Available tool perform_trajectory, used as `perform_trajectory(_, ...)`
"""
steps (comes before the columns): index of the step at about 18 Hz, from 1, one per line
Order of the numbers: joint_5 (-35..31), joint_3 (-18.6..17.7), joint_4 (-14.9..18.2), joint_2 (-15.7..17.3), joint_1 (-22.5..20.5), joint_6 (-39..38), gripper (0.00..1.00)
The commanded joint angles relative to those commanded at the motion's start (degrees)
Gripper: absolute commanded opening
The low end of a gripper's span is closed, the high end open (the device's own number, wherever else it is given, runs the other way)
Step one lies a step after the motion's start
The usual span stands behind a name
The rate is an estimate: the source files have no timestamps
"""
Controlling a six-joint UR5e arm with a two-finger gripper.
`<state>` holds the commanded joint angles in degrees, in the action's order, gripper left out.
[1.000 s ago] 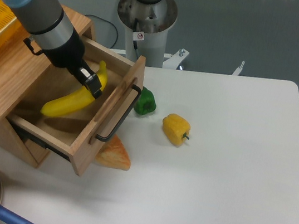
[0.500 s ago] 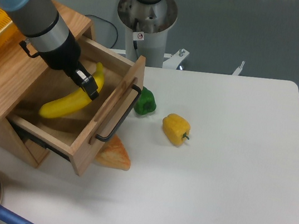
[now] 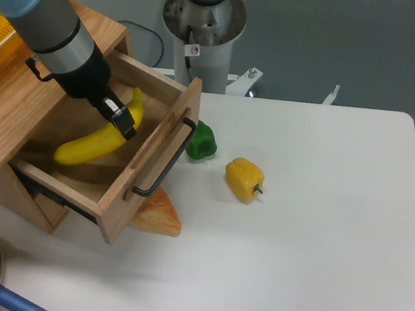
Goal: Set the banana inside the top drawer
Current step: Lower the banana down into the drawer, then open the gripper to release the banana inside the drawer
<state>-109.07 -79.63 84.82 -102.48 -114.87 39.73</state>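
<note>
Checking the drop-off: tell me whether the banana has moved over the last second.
Yes. The banana, gripped by the hand, shifted slightly left, away from the drawer's front rail, deeper into the top drawer.

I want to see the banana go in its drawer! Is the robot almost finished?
Almost. Done: the top drawer is pulled open and the banana is already inside it. In hand: the gripper is at the banana's upper part, seemingly gripping it. Left: let go and lift away.

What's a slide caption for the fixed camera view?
End effector grips curved yellow banana inside open light-wood top drawer.
</note>
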Motion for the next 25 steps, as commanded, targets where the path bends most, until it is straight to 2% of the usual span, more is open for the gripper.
perform_trajectory(8,0.00,-0.09,0.00,-0.09,0.09,0.09,0.47)
perform_trajectory(14,-1.67,-0.70,0.00,-0.09,0.17,0.35,0.60)
perform_trajectory(21,-1.14,-0.35,0.00,0.79,0.09,0.70,0.63)
perform_trajectory(23,-0.97,-0.18,0.00,1.31,-0.09,0.79,0.76)
perform_trajectory(25,-0.79,-0.18,0.00,2.02,-0.35,1.84,0.97)
